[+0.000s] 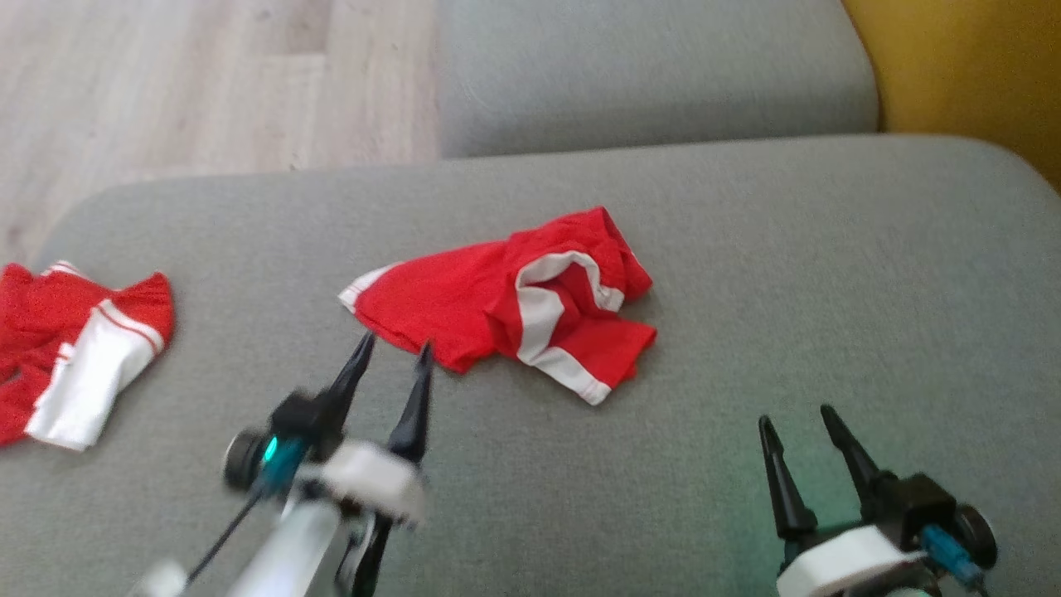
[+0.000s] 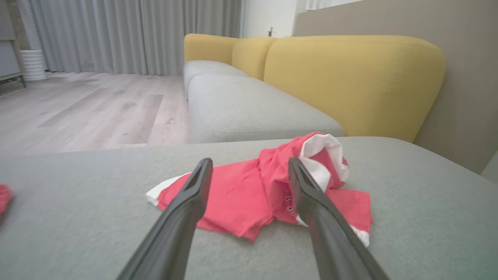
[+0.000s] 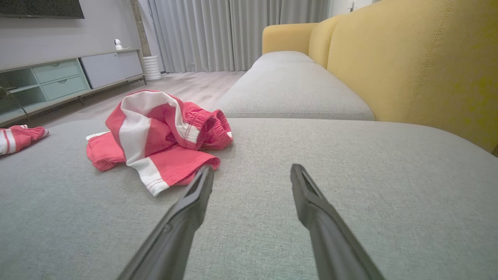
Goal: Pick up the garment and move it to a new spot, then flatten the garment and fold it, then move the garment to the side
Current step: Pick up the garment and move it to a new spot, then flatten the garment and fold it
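L gripper (image 1: 398, 342) sits nearest the shorts, fingers spread, empty; R gripper (image 1: 794, 414) likewise spread w/ nothing in it. Seat (image 1: 746, 274): broad, grey, soft. Shorts (image 1: 464, 307) lie crumpled mid-seat, just ahead of L tips, well apart from R. 2nd pair (image 1: 75, 348) at far left. Risk: low approach could dig tips into seat, or I pinch one layer only & shorts drag bunched.

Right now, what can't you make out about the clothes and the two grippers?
Side garment: cut off by the head view's left edge.
Left gripper: motion blur in the head view smears its wrist.
Centre garment: crumpled, its folds hide its full shape; that gripper's fingers cover part in the left wrist view.
Right gripper: base cut off by the head view's bottom edge.
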